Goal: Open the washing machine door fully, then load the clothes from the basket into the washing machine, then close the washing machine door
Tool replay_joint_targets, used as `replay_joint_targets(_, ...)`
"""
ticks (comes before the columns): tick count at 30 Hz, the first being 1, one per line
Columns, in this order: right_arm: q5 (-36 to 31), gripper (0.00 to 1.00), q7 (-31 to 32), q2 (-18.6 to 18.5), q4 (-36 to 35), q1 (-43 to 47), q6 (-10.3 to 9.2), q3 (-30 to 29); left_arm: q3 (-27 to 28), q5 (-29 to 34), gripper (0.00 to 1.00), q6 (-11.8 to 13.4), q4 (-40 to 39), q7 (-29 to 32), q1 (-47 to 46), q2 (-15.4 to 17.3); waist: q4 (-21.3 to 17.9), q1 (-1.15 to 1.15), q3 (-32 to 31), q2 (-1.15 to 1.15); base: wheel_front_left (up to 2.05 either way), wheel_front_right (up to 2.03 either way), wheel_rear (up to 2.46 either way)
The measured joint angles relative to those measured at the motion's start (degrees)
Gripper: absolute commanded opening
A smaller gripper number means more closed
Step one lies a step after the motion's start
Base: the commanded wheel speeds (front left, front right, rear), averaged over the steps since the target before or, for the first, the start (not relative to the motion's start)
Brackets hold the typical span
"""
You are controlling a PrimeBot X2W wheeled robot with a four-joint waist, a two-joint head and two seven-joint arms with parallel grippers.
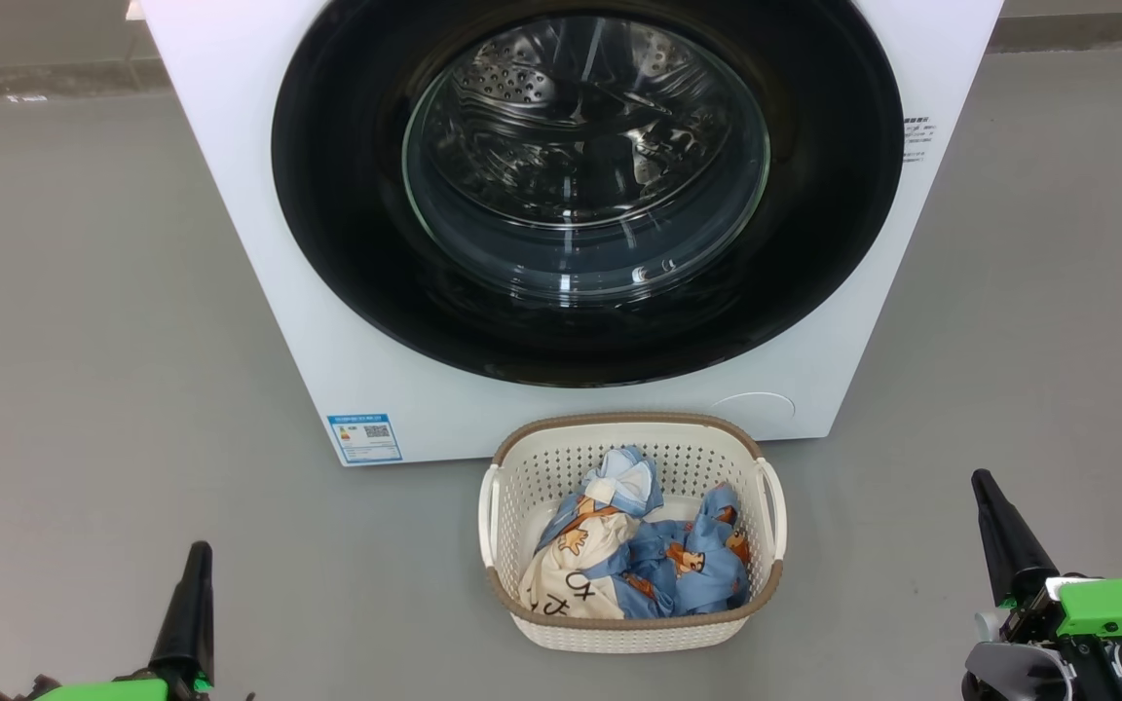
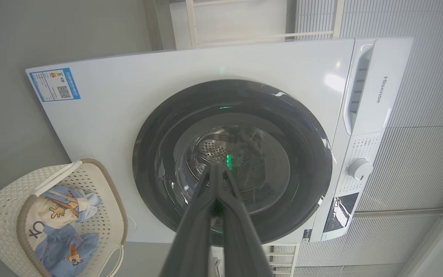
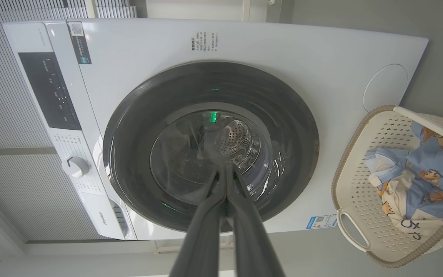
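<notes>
Nearest the lens: left gripper point(image 1: 199, 560) low on one side and right gripper point(image 1: 983, 482) low on the other. Each pair of fingers pressed together, clamped on nothing, touching nothing. From the left wrist, closed fingers point(image 2: 198, 207) aimed straight at the glass; from the right wrist, fingers point(image 3: 206, 215) likewise.

Ahead of the tips and between the two grippers: basket point(image 1: 619, 424) on the floor point(image 1: 84, 341), well apart from both sets of fingers, slightly nearer the right ones, just in front of the washer point(image 1: 230, 195). Clothes point(image 1: 639, 560) heaped inside it, none over the rim.

Farther past the fingertips: door point(image 1: 347, 195), shut flush against the washer front. Steel drum visible through the glass, apparently empty.

Progress, judged from this: the very start. Nothing done. Left to do, in order: swing the door fully open, move the clothes from basket to drum, shut the door. Opening edge or catch of the door not evident from here.

Count:
- Grippers: two.
- Washer: one.
- Door: one.
- Basket: one, with two side handles.
- Clothes: one bundle, blue bear print plus cream with black marks; number of separate garments impossible to tell.
- Blue sticker point(image 1: 364, 438) low on the front: one.
- Knob point(image 2: 360, 168) on the panel: one.
</notes>
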Motion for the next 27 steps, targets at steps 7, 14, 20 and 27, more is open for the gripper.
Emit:
replay_joint_targets(7,0.0,1.0,0.0,1.1,3.1,2.2,-0.08,0.1,-0.4,0.0,1.0,0.0,2.7,0.0,2.0,-0.8,0.0,0.0,0.0,0.0,0.0,0.0,0.0)
replay_joint_targets(14,0.0,1.0,-0.3,1.4,3.6,3.4,-0.16,0.3,-0.8,0.0,1.0,0.0,3.2,-0.6,3.0,-1.2,0.1,0.12,-0.1,0.0,0.0,0.0,0.0)
replay_joint_targets(20,-0.6,1.0,-1.2,1.3,3.3,3.4,-0.16,0.9,-1.4,1.0,1.0,0.0,2.6,-1.6,3.0,-1.0,0.2,0.02,0.0,0.0,0.0,0.0,0.0)
replay_joint_targets(27,-2.0,1.0,-2.7,0.5,3.1,3.3,-0.16,2.0,-2.3,3.5,1.0,0.0,1.9,-3.0,3.0,-0.6,0.4,0.01,-0.1,0.0,0.0,0.0,0.0)
